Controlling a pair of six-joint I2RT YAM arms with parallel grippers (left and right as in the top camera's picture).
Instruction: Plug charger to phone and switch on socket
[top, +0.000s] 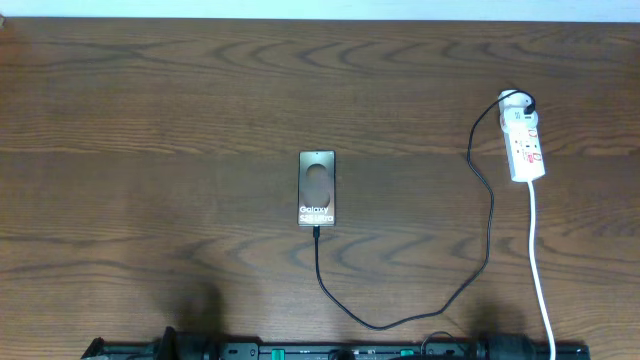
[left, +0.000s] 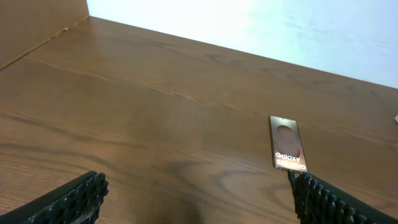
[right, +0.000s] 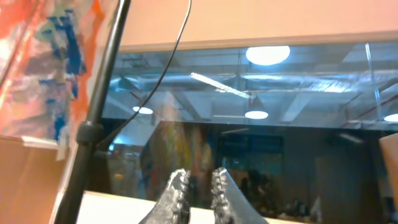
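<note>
Shows phone (top: 316, 188) face-up mid-table (top: 150, 120), charger (top: 490, 220) apparently seated in its near edge and looping right to a black plug in socket (top: 527, 150) at far right, suggesting plugging done and only switching left. Shows left gripper (left: 198, 186) spread wide and empty, high over bare wood short of the phone, and right gripper (right: 199, 186) barely parted, grasping nothing, aimed up at ceiling lights (right: 267, 55) away from the table. Leaves switch position and tip seating unresolved from overhead; crops both arms to dark bases along the near edge.
</note>
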